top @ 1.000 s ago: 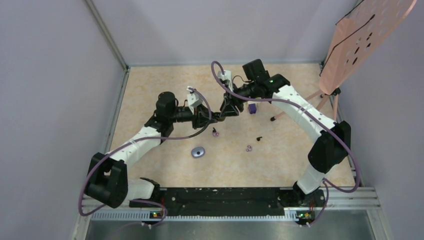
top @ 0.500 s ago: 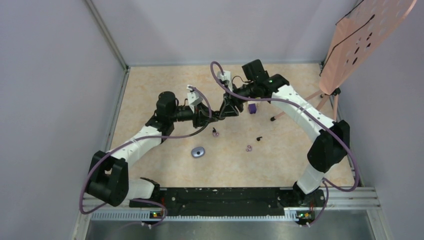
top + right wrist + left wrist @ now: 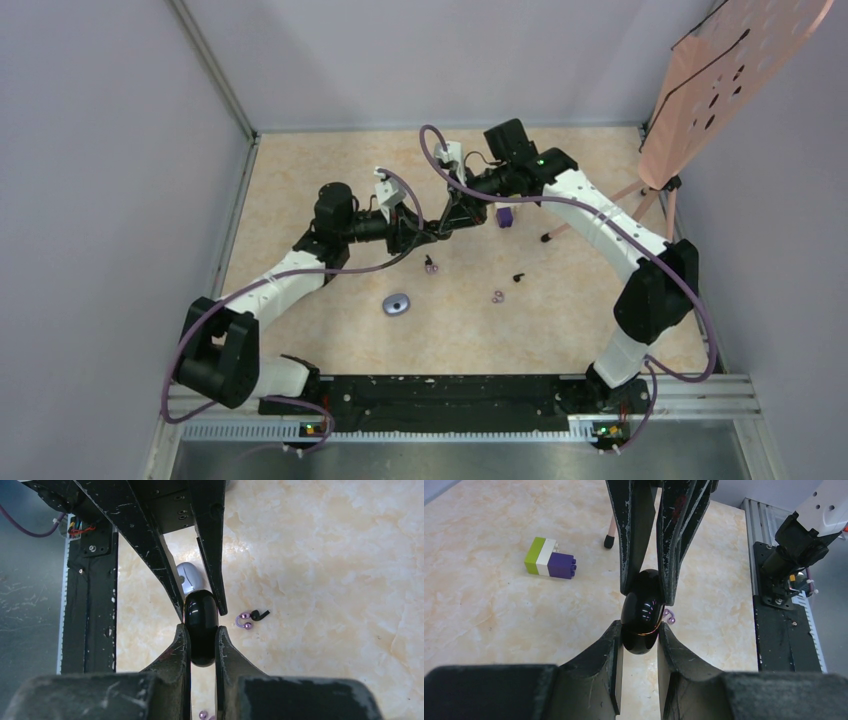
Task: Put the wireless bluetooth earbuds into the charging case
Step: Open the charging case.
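Top view. My left pincer (image 3: 427, 235) and right pincer (image 3: 449, 221) meet tip to tip over the middle of the bench (image 3: 300, 180), toward its far edge. What sits between them is too small and dark to read here.
- Purple ring earbud and black earbud, side by side: on the bench, just nearside of the tips.
- Black earbud (image 3: 518, 276) and purple ring earbud (image 3: 498, 296): further right, apart from each other.
- Grey-blue oval piece (image 3: 397, 304): closer to the near edge.
- Block (image 3: 505, 215): only its purple end is clear, beside my right arm.
- Pink perforated board (image 3: 735, 70): far right corner, cut off by the frame.

Left wrist view. My left fingers are clamped on the lower half of the glossy black charging case (image 3: 642, 615), held off the bench. My right fingers come in from above and pinch its upper half. A purple ring peeks out behind the case, mostly hidden, so I cannot tell which earbud it is. The block lies flat and shows green, white and purple.

Right wrist view. My right fingers press both sides of the case. The left fingers grip its far end. The grey oval is half hidden behind a left finger. The side-by-side earbuds lie just right of the case. Purple beads at the bottom edge are cut off.
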You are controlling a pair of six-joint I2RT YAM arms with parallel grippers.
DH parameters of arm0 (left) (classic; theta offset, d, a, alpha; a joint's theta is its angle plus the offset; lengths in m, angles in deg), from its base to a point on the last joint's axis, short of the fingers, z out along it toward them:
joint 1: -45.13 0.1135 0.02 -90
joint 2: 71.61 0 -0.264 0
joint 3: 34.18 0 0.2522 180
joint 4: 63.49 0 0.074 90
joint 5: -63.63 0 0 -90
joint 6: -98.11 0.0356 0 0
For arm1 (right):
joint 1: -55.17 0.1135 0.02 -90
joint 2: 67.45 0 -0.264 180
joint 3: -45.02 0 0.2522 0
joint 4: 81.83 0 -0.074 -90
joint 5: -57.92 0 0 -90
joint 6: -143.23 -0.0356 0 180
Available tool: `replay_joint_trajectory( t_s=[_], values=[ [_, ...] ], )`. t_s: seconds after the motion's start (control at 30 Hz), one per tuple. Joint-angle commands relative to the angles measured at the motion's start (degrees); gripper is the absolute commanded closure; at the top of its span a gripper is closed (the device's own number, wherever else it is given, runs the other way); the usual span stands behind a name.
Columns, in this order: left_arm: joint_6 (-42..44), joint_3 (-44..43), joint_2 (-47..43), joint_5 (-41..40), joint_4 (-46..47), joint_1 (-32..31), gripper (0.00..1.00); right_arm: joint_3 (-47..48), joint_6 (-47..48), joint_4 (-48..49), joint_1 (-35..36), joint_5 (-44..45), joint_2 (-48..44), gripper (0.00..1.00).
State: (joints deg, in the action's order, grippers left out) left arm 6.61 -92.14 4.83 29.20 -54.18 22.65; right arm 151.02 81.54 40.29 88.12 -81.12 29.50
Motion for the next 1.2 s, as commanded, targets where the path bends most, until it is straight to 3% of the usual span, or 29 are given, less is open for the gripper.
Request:
replay_joint_trajectory(
  t_s=[0.0,0.07,0.2,0.7,0.93,1.17],
  values=[
    [-1.70,-1.64,-0.07,-3.68,4.73,-0.02,0.87,2.17,-0.58,0.38,0.29,-0.54,0.43,1.00],
    [-2.09,-1.49,-0.28,-4.66,3.69,0.09,0.71,3.05,-1.36,0.36,-0.30,-1.08,0.38,1.00],
    [-3.84,-0.11,-0.53,-5.12,3.93,0.12,0.58,3.94,-1.90,0.27,-0.86,-1.19,-0.17,1.00],
    [-6.61,1.75,1.38,1.04,10.81,0.15,0.51,3.35,-5.97,2.68,-1.74,-2.92,-0.58,1.00],
    [-6.57,1.32,1.79,1.23,11.30,-0.01,0.58,2.43,-7.14,3.87,-1.69,-3.12,-0.63,1.00],
    [-5.86,1.16,2.11,1.76,11.56,-0.02,0.95,1.44,-7.50,4.44,-1.73,-2.08,-0.57,1.00]
  ],
)
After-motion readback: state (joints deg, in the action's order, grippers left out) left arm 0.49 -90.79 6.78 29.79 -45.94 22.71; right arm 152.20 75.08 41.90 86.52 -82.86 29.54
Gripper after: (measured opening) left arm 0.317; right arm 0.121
